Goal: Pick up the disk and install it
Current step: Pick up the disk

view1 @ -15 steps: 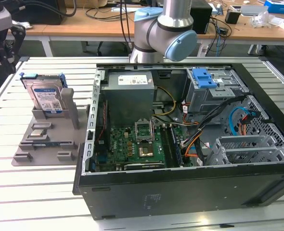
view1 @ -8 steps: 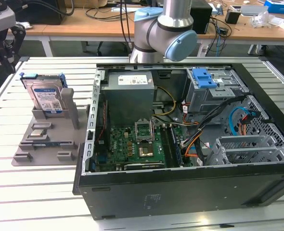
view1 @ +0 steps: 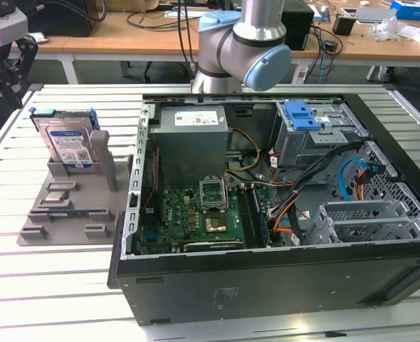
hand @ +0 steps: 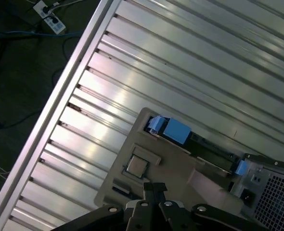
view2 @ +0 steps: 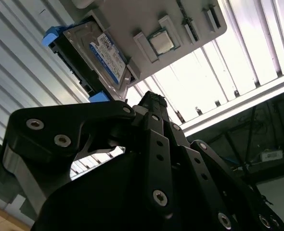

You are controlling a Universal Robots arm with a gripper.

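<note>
Standing on edge, blue-and-white-labelled disk [view1: 69, 144]

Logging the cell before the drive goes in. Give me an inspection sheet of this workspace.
Surface: slatted aluminium table, carrying a tray and a PC case.
Job's things: hard drive stands upright in the grey fixture tray, not yet picked up; open computer case beside it, with a blue-latched drive cage.
Clutter: processor chip on the tray.
End effector: shut, empty, above the tray, apart from the drive.
Cables: orange, black and blue wiring inside the case; power strip on the floor.
Surroundings: wooden desks behind; arm at the table's far edge.
</note>
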